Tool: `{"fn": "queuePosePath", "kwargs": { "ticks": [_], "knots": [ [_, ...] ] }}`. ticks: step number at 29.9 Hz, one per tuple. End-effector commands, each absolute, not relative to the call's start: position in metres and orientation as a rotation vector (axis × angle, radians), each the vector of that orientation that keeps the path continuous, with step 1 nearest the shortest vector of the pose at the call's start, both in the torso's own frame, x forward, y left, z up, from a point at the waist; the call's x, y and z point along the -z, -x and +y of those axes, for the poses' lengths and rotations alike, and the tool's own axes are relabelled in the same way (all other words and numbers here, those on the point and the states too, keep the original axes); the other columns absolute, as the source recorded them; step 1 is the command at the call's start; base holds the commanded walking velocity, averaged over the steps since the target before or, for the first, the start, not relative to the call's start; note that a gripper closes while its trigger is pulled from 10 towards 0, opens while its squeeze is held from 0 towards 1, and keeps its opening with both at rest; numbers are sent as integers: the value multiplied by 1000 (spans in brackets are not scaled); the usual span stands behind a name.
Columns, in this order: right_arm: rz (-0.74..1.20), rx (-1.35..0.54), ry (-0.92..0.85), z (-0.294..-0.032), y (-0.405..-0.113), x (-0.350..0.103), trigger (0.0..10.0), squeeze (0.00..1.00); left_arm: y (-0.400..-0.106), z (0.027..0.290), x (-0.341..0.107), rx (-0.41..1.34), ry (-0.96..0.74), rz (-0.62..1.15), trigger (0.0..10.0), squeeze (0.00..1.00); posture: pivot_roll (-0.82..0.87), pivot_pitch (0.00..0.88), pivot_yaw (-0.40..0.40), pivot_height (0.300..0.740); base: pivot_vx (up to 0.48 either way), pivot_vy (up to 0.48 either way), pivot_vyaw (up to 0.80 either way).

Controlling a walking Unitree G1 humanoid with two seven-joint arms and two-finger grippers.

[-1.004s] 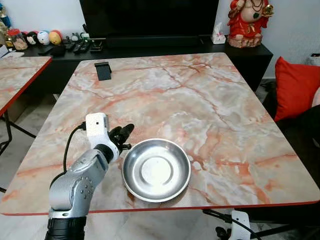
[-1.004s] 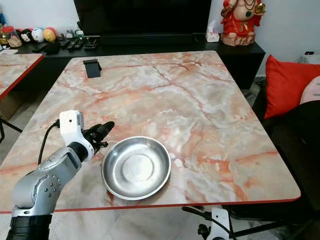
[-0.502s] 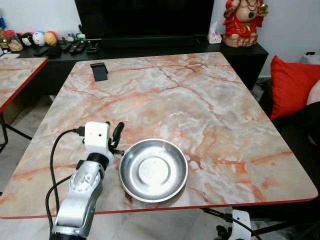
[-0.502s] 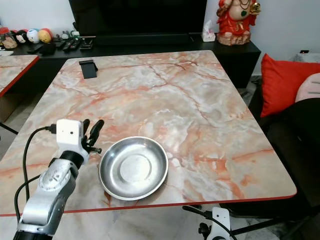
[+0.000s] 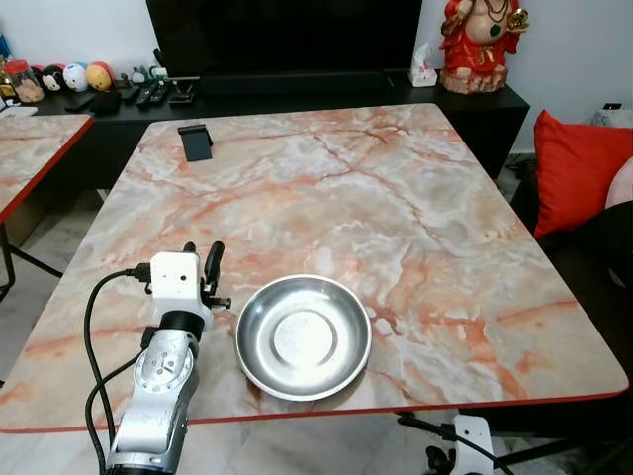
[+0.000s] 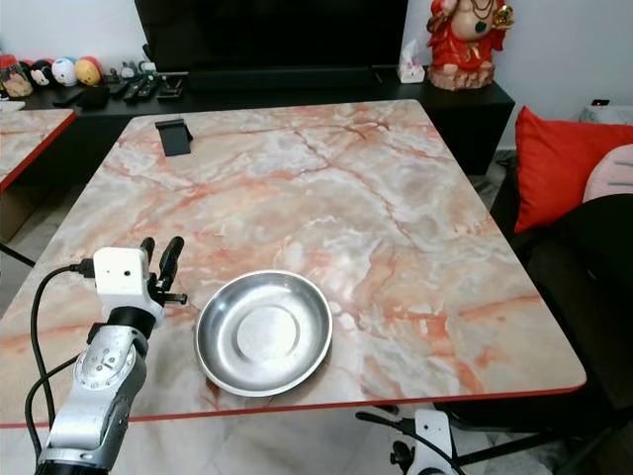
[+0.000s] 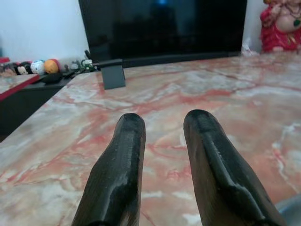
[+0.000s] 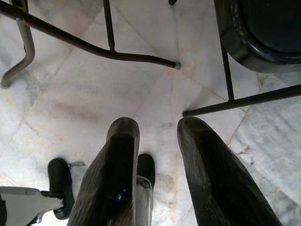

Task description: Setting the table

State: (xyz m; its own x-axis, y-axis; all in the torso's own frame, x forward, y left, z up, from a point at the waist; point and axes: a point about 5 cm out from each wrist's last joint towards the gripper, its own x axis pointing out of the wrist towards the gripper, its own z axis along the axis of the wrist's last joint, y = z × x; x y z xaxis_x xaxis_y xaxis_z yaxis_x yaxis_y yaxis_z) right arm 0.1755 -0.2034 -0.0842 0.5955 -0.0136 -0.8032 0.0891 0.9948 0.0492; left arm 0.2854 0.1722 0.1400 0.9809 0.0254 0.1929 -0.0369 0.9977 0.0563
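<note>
— One shiny metal bowl [image 5: 303,336] sits on our marble worktop [image 5: 396,198], close to the near edge. Do we see it the same way?

— Yes, we do. From the middle of the worktop it is down at about 6 o'clock. It stands the right way up and it has nothing in it.

— Where is our left gripper [image 5: 201,265]?

— It is just beside the bowl, at the bowl's 9 o'clock. It does not touch the bowl. Its black fingers [image 7: 123,160] point away from us, toward the far end of the worktop. The jaws are a little apart, with a small gap, and they hold nothing.

— And our right gripper [image 8: 155,141]?

— It hangs down low by our side. In its wrist view we see the pale tiled floor [image 8: 94,84] and some thin dark legs of furniture [image 8: 117,52]. Its jaws are apart too, and they hold nothing.

— What else do we see?

— We see a small black stand [image 5: 196,142] at the worktop's far corner, at about 11 o'clock. Behind the worktop is a big dark screen [image 5: 287,40] on a low black cabinet [image 5: 475,99]. A red statue [image 5: 483,45] stands on that cabinet at about 1 o'clock. A red cushion [image 5: 579,168] is off at 3 o'clock.
</note>
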Motion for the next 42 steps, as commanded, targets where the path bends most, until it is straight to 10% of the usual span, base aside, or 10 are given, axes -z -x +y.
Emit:
{"fn": "queuePosePath", "kwargs": {
  "ticks": [1, 42],
  "knots": [
    [936, 49, -76, -202, -175, 85, 10000, 0, -285, 178, -139, -61, -73, -198, 10000, 0, -70, 0, 7, 740, 0, 0, 0],
    [929, 53, -46, -202, -179, 83, 10000, 0, -291, 174, -146, -43, -55, -236, 10000, 0, -59, 0, 35, 740, 0, 30, 0]
  ]
}}
